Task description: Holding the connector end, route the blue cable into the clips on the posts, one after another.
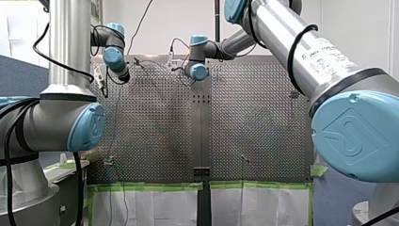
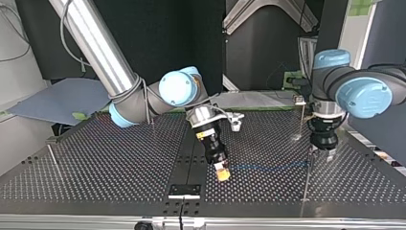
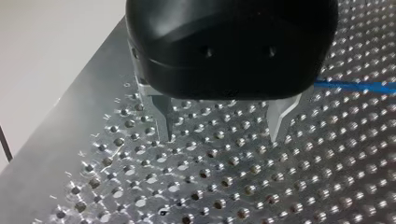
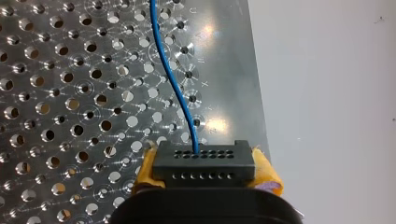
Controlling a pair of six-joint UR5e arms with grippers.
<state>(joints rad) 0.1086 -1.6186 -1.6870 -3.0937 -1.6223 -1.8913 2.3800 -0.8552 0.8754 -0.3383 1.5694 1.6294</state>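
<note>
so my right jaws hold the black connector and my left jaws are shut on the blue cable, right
The left wrist view shows my left jaws open and empty, the blue cable lying beside them. My right jaws do hold the black connector.

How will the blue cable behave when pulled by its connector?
Probably floppy: the blue cable curves loosely away from the black connector. Thin, so likely light; it should trail along the perforated table rather than hold shape.

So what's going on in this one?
My right claw is shut on the black connector of the blue cable, high over the perforated table. My left claw hangs open and empty, the cable passing beside it. The cable hangs above the table, not visibly routed yet.
</note>
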